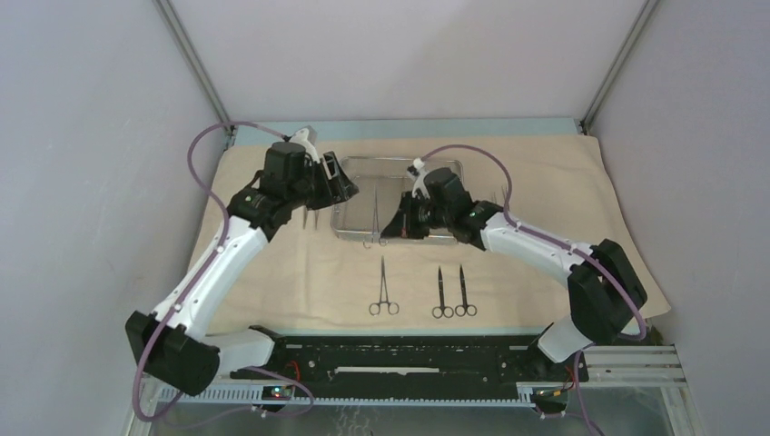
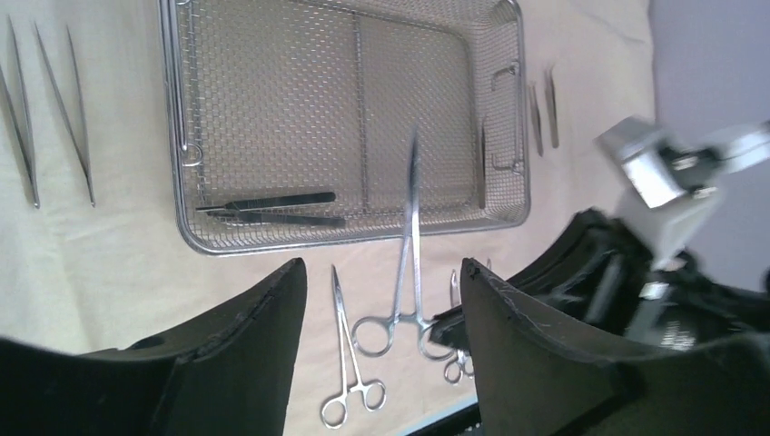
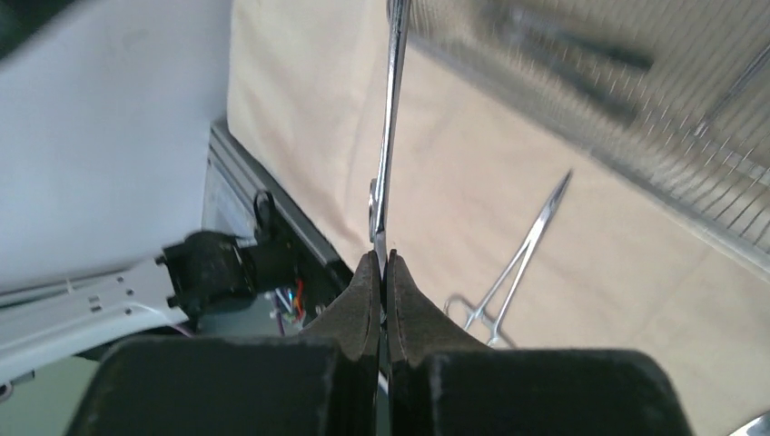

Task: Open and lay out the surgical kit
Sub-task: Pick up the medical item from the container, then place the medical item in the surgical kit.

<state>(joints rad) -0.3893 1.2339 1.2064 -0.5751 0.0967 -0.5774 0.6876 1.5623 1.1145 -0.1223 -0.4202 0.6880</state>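
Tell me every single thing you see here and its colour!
cloth: one, beige, under everything
mesh tray: one, steel, on the cloth
clamp: one, steel, and two dark-bladed scissors, in a row in front of the tray
second clamp: one, steel, in the right gripper at the tray's near rim
tweezers: two, steel, left of the tray
dark slim tools: count unclear, dark, inside the tray
small slim pieces: count unclear, steel, right of the tray
left gripper: one, black, open, empty
right gripper: one, black, shut
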